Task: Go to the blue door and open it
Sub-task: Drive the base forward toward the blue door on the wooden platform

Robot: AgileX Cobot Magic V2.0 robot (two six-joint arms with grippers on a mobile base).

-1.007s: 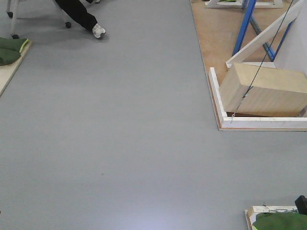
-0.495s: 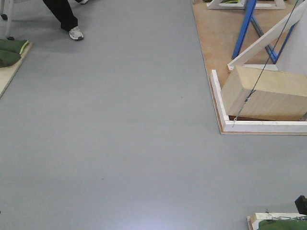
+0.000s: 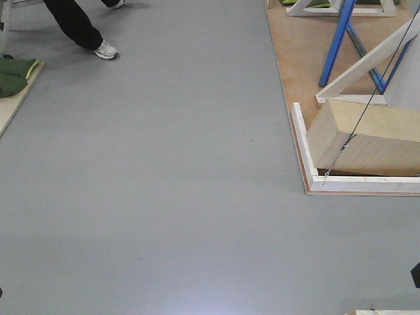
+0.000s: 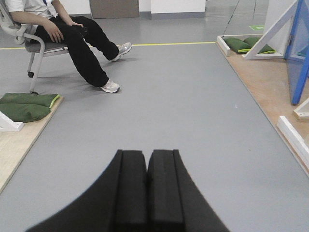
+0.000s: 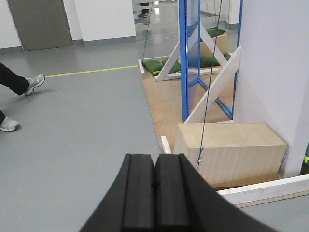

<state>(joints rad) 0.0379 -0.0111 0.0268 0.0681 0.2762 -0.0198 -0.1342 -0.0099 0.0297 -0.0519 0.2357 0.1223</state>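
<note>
The blue door's panel with its lever handle does not show in any view. Only blue and white bars [image 3: 335,42] of a frame stand on the wooden platform at the right; they also show in the right wrist view [image 5: 183,63] and the left wrist view [image 4: 300,72]. My left gripper [image 4: 147,154] is shut and empty, held over the grey floor. My right gripper [image 5: 155,157] is shut and empty, pointing towards the platform's near left corner.
A pale wooden box [image 3: 367,138] lies on the platform [image 3: 295,46] behind a white edge strip [image 3: 361,184], with a thin cable [image 3: 374,92] running down to it. A white wall panel [image 5: 275,63] stands at the right. A seated person [image 4: 63,34] and green sandbags [image 4: 24,104] are at the left.
The floor, box and platform have slid down the front view, so the base has rolled forward. The green bags on the board at the bottom right have left the frame. The person's foot shifted left.
</note>
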